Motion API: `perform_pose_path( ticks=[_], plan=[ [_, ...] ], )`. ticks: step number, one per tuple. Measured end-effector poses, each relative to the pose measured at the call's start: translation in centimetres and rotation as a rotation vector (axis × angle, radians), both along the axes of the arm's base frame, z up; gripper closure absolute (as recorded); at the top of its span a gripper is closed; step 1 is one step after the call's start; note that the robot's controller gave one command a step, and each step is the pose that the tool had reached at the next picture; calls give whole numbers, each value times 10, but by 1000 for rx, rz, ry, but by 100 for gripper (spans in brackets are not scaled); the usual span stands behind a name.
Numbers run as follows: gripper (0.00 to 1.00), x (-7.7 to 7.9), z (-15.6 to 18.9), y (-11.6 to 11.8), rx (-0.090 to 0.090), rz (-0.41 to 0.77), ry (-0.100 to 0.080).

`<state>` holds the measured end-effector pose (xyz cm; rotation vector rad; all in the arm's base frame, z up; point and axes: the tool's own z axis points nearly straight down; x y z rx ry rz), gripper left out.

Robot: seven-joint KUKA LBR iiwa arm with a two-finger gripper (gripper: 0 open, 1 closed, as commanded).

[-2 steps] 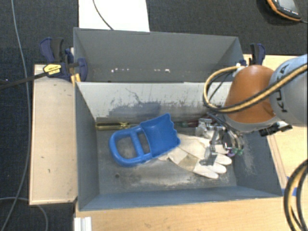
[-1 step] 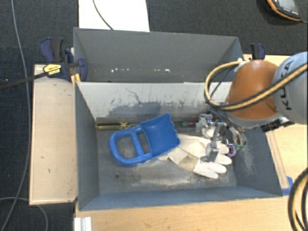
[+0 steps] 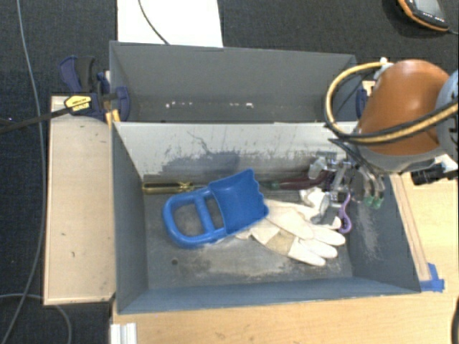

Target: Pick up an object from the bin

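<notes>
A dark carpet [image 3: 43, 20] lies all around, a white sheet [image 3: 193, 13] on it.

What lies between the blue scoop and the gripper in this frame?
In the camera view, a white glove lies between the blue scoop and the gripper, stretching from the scoop's edge towards the gripper.

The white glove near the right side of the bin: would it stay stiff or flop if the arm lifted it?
Probably floppy: the white glove lies limp and creased on the bin floor, so it would likely droop. It looks like thin fabric, so probably light. One edge seems tucked under the blue scoop, so lifting it might nudge that.
</notes>
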<state>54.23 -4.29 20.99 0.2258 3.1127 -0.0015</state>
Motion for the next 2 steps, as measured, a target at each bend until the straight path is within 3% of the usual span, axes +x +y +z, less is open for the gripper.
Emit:
perform_pose_path(
  ticks=[1, 2],
  plan=[
    [0, -6, 87, -16, 0, 73, -4],
    [0, 4, -26, -24, -4, 282, 3]
  ],
)
